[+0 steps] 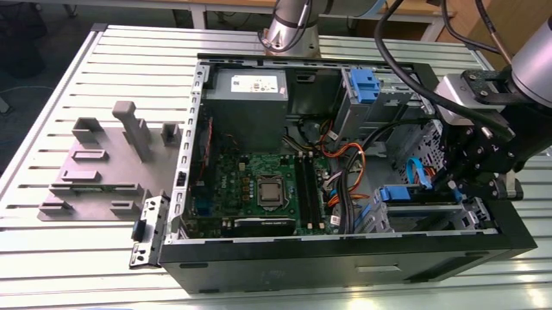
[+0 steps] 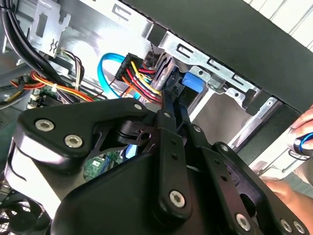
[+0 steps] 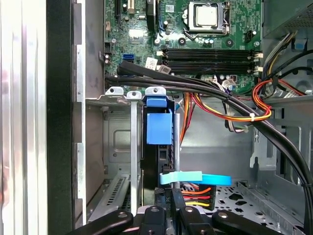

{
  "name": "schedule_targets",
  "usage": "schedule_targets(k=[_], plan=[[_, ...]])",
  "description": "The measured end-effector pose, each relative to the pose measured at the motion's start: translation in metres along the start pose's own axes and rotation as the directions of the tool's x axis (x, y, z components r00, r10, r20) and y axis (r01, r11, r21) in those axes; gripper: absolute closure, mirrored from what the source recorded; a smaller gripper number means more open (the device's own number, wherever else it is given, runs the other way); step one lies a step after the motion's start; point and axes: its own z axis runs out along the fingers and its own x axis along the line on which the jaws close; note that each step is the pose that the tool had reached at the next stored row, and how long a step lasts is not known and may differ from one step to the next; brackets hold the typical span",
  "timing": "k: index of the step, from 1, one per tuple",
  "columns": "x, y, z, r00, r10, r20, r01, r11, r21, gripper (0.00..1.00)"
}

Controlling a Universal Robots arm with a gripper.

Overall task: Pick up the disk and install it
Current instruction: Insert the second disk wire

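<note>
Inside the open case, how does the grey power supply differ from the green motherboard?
The power supply is a raised grey metal box; the motherboard is a flat green board. The power supply carries a white sticker, while the motherboard carries a processor socket and dark memory slots. The power supply sits nearer the arm's base than the motherboard. Both sit inside the open black case.

End effector point(image 2: 168, 100) fingers together at blue disk point(image 2: 191, 82) carrier, coloured cables point(image 2: 139, 73) beside

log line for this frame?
gripper: closed, at drive bay | disk: standing on edge in bay | case: open | hand: by case
</note>
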Motion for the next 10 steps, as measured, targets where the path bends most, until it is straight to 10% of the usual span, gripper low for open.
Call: schedule_targets(k=[10], plan=[[-0.0002,0.0001,0.0043,1.0000,0.000,-0.0015,0.000,1.0000,0.0000,0.83]])
